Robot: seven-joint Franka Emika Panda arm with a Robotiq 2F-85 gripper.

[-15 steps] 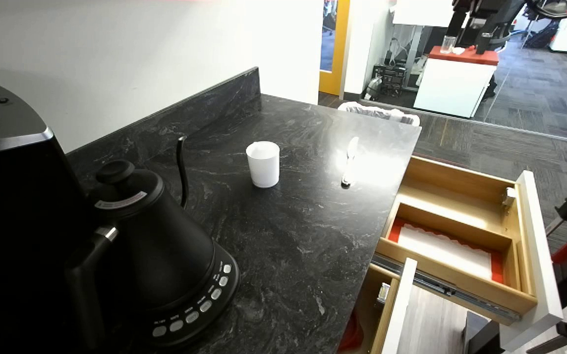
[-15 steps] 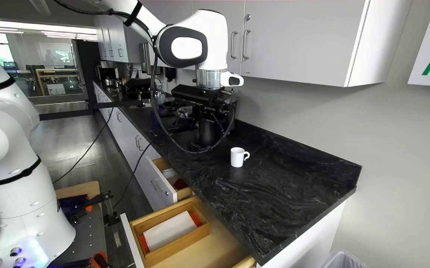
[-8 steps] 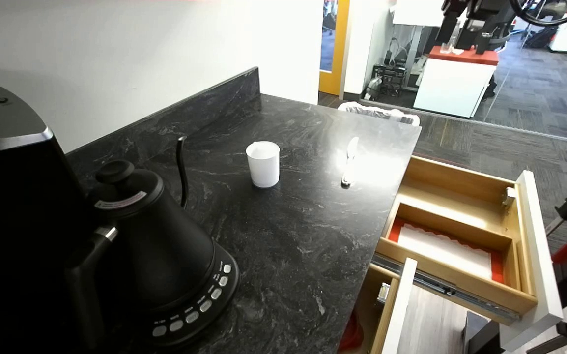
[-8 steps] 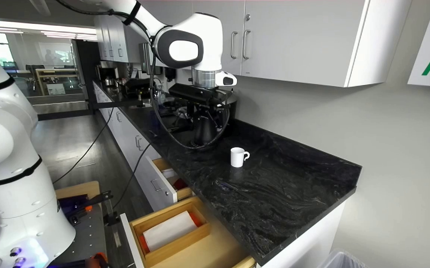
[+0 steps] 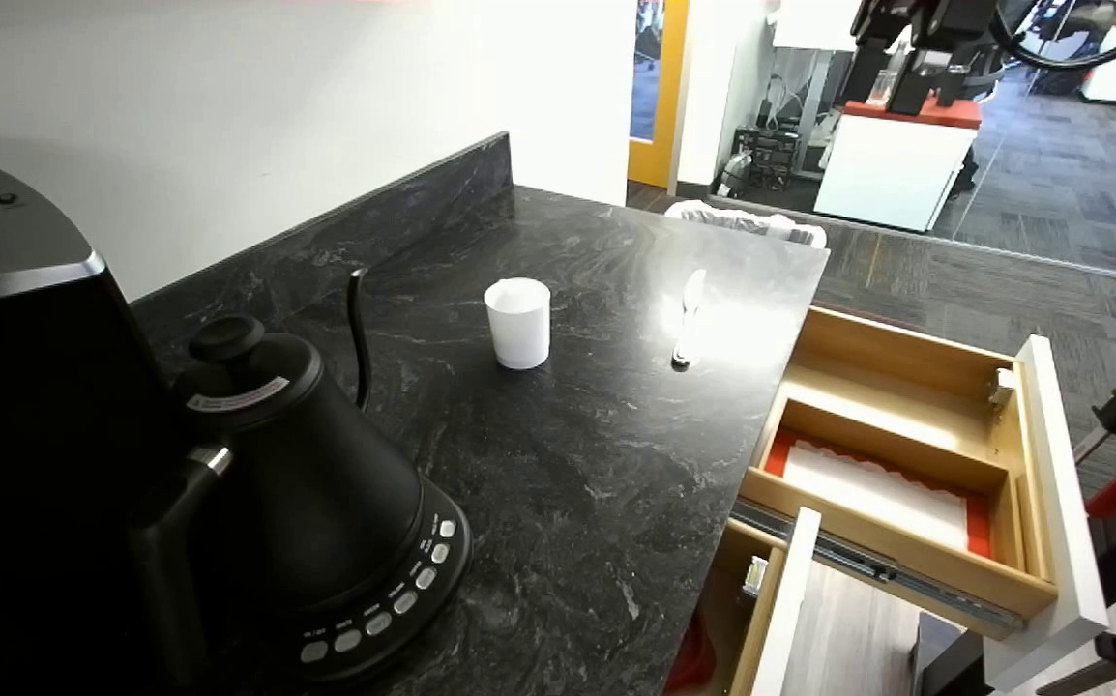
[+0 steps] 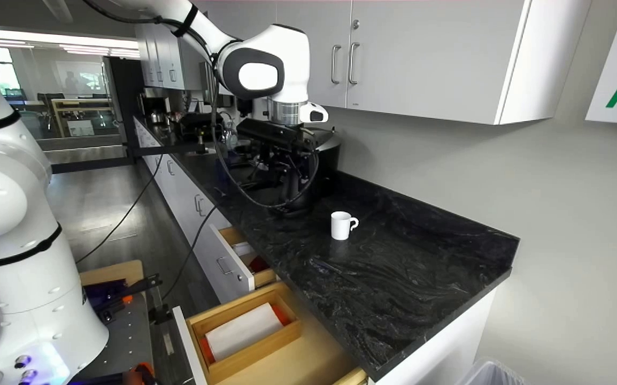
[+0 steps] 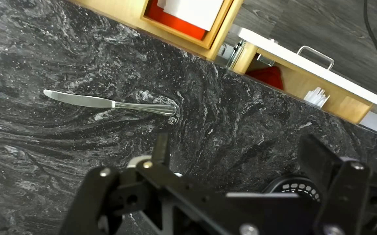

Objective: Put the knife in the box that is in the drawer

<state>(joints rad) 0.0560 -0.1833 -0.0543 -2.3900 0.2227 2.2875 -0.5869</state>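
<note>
Jaws: are standing wide apart and holding nothing; the gripper [image 7: 235, 140] is hanging well above the countertop [image 5: 558, 483], touching none of the things there.
Kettle [image 5: 302, 512]: is standing toward the left in an exterior view, well away from the countertop's free end edge and seemingly out of the reach's way.
White mug [image 5: 519, 324]: is sitting upright, toward the back edge; a low sideways sweep is risking a bump here, so coming down from above is looking safer.
Knife [image 7: 111, 103]: is lying flat, nearer the front edge than the mug, its blade pointing toward the end edge.
Handle [image 7: 146, 107]: is pointing toward the kettle; reaching for this is looking like the step in hand. With the fingers [image 7: 317, 160] standing apart nearly along the knife's line, a sound pick is calling for roughly a quarter turn of the wrist, then centring close to the blade, going down almost to the surface and closing squarely across.
Narrower drawer [image 5: 788, 609]: is standing pulled out below the front edge; aiming there is courting a mistake.
Box [image 5: 896, 452]: is resting in the wide drawer [image 5: 1066, 483], which is jutting out past the front edge; a balanced hold is likely making the later lowering easier.
</note>
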